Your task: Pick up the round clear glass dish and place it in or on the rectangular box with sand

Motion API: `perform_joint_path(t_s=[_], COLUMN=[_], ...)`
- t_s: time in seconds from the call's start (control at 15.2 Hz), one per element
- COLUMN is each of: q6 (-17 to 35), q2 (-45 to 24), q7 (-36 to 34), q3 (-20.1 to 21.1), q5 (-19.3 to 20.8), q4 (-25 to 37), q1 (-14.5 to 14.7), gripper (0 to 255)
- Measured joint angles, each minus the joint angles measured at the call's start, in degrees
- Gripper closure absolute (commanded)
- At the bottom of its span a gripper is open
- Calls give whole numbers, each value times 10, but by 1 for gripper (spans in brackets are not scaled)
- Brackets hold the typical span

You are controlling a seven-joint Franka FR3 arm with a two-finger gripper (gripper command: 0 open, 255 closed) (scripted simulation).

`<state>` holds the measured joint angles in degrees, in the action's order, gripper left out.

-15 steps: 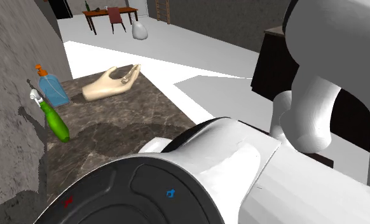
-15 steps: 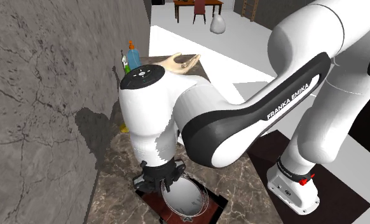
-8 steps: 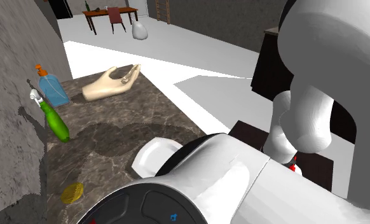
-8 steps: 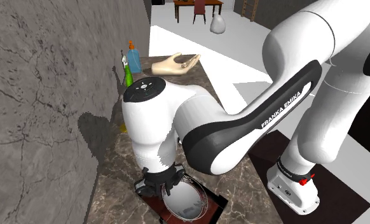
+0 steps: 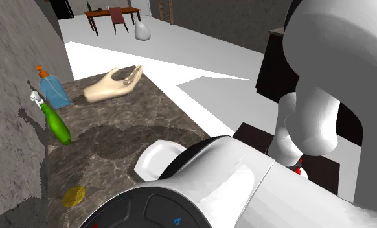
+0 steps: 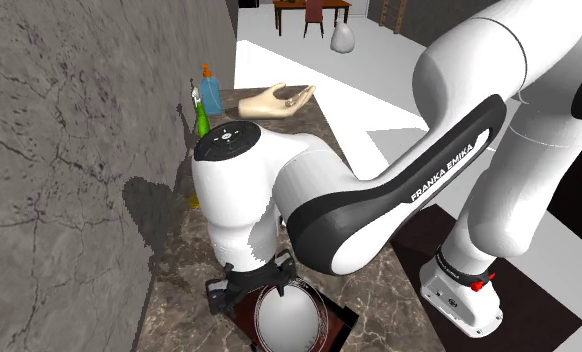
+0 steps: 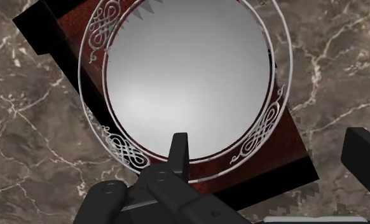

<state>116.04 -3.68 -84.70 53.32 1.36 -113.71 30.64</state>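
The round clear dish (image 7: 190, 76), with a grey centre and a white scrollwork rim, lies flat on the dark red rectangular box (image 7: 69, 35) with a black border. My gripper (image 7: 271, 149) hovers just over the dish's edge, open. One finger (image 7: 179, 149) stands over the rim and the other is far to the side, and neither touches the dish. From the second exterior view, the gripper (image 6: 257, 283) hangs under the arm's white wrist, directly above the dish (image 6: 289, 322) in the box (image 6: 341, 318) at the near end of the marble counter.
On the brown marble counter (image 5: 142, 110) stand a green spray bottle (image 5: 56, 124), a blue soap dispenser (image 5: 51, 89), a beige hand model (image 5: 113, 83) and a small yellow object (image 5: 74, 195). A grey stone wall (image 6: 69, 150) borders the counter. The arm's white links hide the near counter in the shoulder view.
The fingers have spread apart and let go of the dish, which now lies flat in the box instead of hanging tilted. Before that the arm lowered slightly.
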Motion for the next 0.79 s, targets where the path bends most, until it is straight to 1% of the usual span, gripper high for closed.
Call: perform_joint_path(t_s=[0.13, 0.4, 0.79], q6=[-9, -61, -70], q2=[4, 28, 26], q7=[4, 18, 17], q3=[0, -2, -2], q5=[-4, -24, -23], q4=[7, 45, 54], q1=[-2, -7, -7], gripper=[0, 0, 0])
